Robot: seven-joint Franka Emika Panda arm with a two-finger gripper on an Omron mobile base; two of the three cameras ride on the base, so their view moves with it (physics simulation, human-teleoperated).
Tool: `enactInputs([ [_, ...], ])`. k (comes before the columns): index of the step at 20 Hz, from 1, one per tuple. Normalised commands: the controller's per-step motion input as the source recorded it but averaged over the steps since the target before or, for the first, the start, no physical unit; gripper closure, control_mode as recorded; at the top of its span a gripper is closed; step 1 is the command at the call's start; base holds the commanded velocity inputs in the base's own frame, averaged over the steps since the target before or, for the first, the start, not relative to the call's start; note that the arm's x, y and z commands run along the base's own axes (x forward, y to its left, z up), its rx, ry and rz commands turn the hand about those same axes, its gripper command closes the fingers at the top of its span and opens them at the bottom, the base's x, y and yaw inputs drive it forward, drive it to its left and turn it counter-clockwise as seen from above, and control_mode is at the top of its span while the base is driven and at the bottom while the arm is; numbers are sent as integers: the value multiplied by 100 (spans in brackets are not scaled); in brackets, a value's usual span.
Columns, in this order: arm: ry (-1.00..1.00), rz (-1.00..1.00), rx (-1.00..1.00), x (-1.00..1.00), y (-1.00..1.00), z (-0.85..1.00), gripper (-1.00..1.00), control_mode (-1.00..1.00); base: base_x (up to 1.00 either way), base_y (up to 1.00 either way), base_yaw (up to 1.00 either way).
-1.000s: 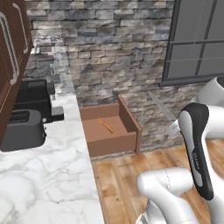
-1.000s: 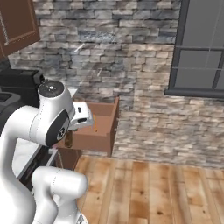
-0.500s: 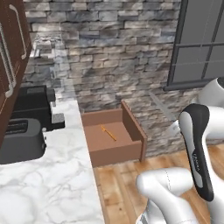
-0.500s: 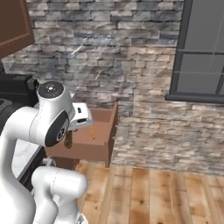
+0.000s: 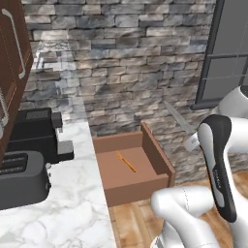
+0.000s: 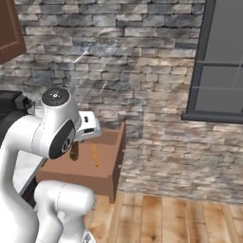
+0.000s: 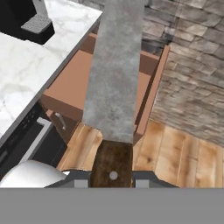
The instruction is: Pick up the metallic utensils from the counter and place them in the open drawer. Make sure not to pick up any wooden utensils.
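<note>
While our end effector (image 7: 112, 178) is clamped partway shut on the knife (image 7: 114, 83) by its dark handle, the blade runs straight out ahead of the fingers. We see the open drawer (image 7: 70, 85) ahead and below the blade tip, just beside the bench (image 7: 30, 74) edge. We judge the knife's long axis points roughly across the drawer, where the orange-handled utensil (image 5: 126, 162) already lies.

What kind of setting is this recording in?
A rendered home kitchen, most likely: a marble counter carrying a black toaster, an open wooden drawer below it, and dark wall cabinets against a stone wall.
</note>
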Motion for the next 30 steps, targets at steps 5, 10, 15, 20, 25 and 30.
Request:
enactInputs([
  [5, 0, 0, 0, 0, 0, 0, 100, 100, 41, 25, 0],
  [10, 1, 0, 0, 19, 19, -25, 100, -100, 10, 13, 0],
  [15, 5, 0, 0, 30, 35, -49, 100, -100, 0, 0, 0],
  [20, 5, 0, 0, 22, 39, -45, 100, -100, 0, 0, 0],
  [25, 4, 0, 0, 21, 27, -36, 100, -100, 0, 0, 0],
  [30, 2, 0, 0, 19, 7, -35, 100, -100, 0, 0, 0],
])
